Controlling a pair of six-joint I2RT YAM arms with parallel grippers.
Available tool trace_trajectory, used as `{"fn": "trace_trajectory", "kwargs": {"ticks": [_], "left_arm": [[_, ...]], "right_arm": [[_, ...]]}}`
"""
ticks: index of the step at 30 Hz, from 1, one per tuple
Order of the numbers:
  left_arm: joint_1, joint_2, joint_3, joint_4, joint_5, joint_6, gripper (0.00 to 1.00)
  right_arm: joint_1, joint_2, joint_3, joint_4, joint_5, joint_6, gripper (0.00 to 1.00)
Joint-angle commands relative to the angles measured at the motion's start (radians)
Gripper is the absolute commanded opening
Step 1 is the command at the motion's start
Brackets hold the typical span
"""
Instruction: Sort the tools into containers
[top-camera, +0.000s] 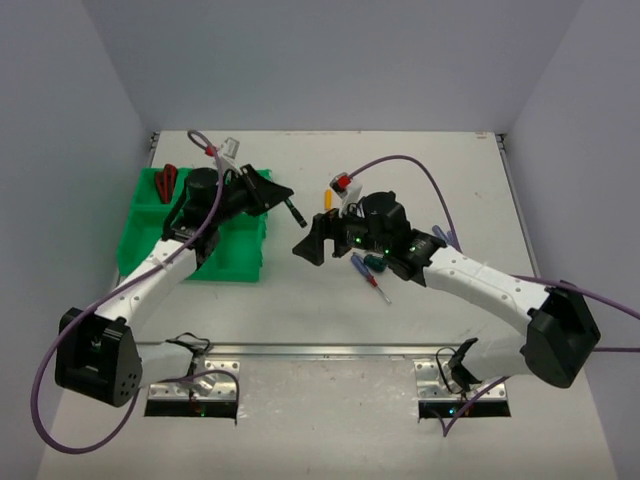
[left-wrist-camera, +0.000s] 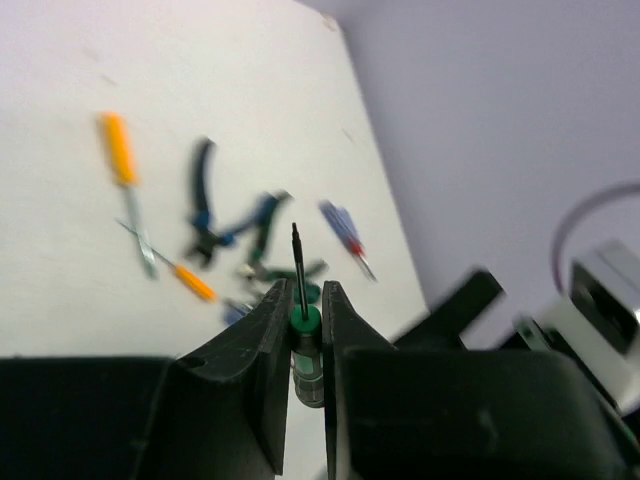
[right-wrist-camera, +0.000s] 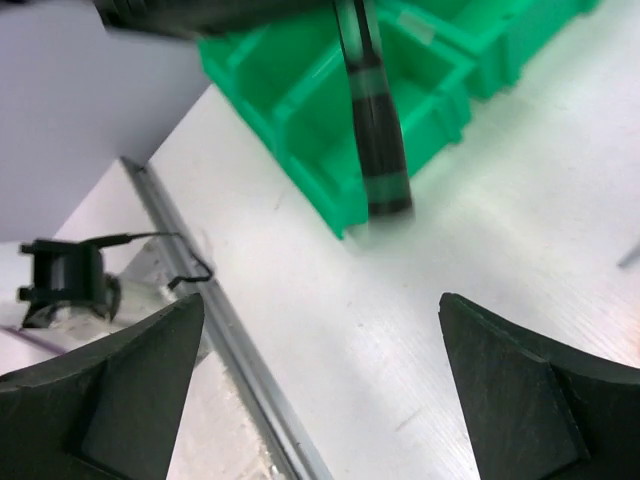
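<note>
White tabletop, grey-walled booth: near the middle, the right gripper (right-wrist-camera: 318, 310) is seen spread wide and empty, with loose tools (top-camera: 372, 265) lying just beside it. Slightly farther and to the left, a green-and-black-handled screwdriver (left-wrist-camera: 306, 345) is pinched at its handle by the nearly closed left gripper (left-wrist-camera: 307, 300), held above the table just right of the green bin tray (top-camera: 150, 215). A firm clamp and a low release over a compartment are judged advisable. Much of the tray is covered by the arm, and the loose tools are blurred in the wrist view.
</note>
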Motion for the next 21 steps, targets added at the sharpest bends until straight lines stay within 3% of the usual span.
{"fn": "trace_trajectory", "kwargs": {"ticks": [1,2,3,4,6,14,17,21], "left_arm": [[0.072,0.063,0.265,-0.518,-0.866,0.268,0.0],[0.12,0.106,0.305,-0.539,-0.959,0.294,0.0],[0.151,0.129,0.327,-0.551,-0.956,0.292,0.0],[0.262,0.209,0.404,-0.596,-0.942,0.282,0.0],[0.323,0.247,0.442,-0.587,-0.967,0.271,0.0],[0.339,0.604,0.731,-0.564,-1.044,0.393,0.0],[0.34,0.687,0.745,-0.57,-1.0,0.406,0.0],[0.34,0.685,0.707,-0.533,-0.908,0.364,0.04]], "right_arm": [[-0.022,-0.086,0.019,-0.284,0.401,0.023,0.99],[-0.025,-0.097,0.012,-0.305,0.423,0.037,0.99],[-0.028,-0.112,-0.002,-0.318,0.434,0.037,0.99],[-0.03,-0.133,-0.027,-0.323,0.437,0.031,0.99],[-0.029,-0.175,-0.054,-0.324,0.427,0.011,0.99],[-0.031,-0.233,-0.147,-0.33,0.347,0.002,0.99],[-0.032,-0.241,-0.166,-0.325,0.339,-0.004,0.99],[-0.03,-0.222,-0.162,-0.321,0.329,-0.012,0.99]]}}
